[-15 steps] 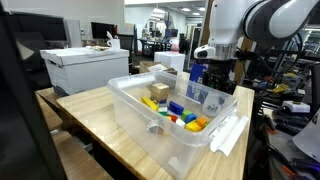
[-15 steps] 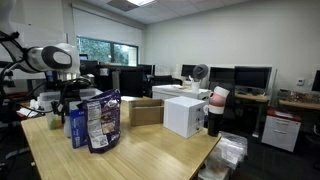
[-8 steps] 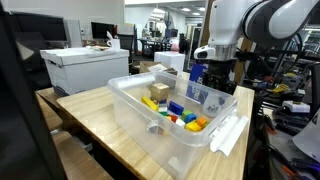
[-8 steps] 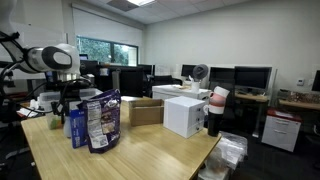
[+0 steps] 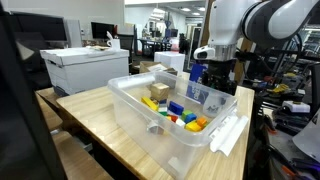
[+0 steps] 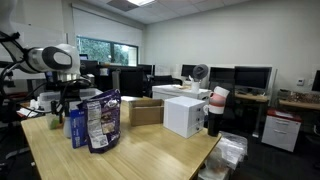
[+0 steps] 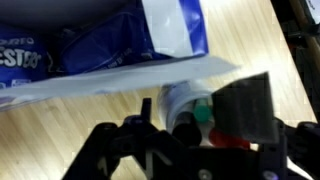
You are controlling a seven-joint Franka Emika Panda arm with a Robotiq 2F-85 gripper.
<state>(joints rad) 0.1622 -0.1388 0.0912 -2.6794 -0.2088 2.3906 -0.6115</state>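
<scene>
My gripper (image 7: 188,118) hangs over a small clear cylindrical container (image 7: 180,98) with green and red parts inside, which stands on the wooden table. The fingers straddle the container with a gap on one side, so they look open. A blue and white snack bag (image 7: 110,45) stands right next to it. In an exterior view the gripper (image 6: 67,98) is just above the container (image 6: 72,126), beside the bag (image 6: 100,120). In an exterior view the gripper (image 5: 212,68) is behind a clear bin, next to the bag (image 5: 197,74).
A clear plastic bin (image 5: 135,108) with several coloured toy blocks (image 5: 175,110) sits on the wooden table (image 5: 90,115). A white box (image 6: 185,115) and a cardboard box (image 6: 145,110) stand further along the table.
</scene>
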